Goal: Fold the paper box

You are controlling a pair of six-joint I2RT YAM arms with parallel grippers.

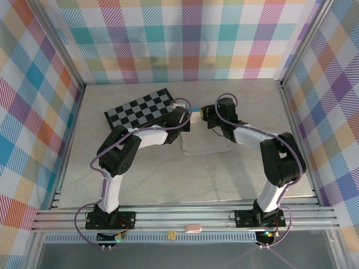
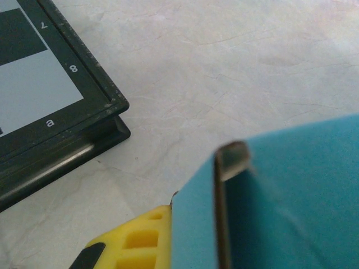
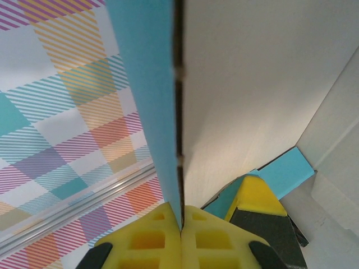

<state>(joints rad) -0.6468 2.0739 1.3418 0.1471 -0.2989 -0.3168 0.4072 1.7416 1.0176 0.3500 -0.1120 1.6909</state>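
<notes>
Plaid walls (image 1: 33, 84) ringed a pale table (image 1: 140, 179). From above, the box (image 1: 205, 143) lay white side up at mid-table, right of the board (image 1: 143, 106), its far edge held between the left gripper (image 1: 188, 115) and right gripper (image 1: 202, 114). Left wrist: a teal panel stood beside a yellow finger (image 2: 140, 238), jaws clenched on it. Right wrist: jaws clamped an upright panel, teal left, white right.

The left gripper (image 2: 175, 230) pinches the teal paper box (image 2: 291, 190) at lower right, one yellow finger (image 2: 137, 241) showing against its left panel. A black chessboard (image 2: 50, 106) corner lies upper left on the pale marbled table (image 2: 224, 67), apart from the box.
</notes>
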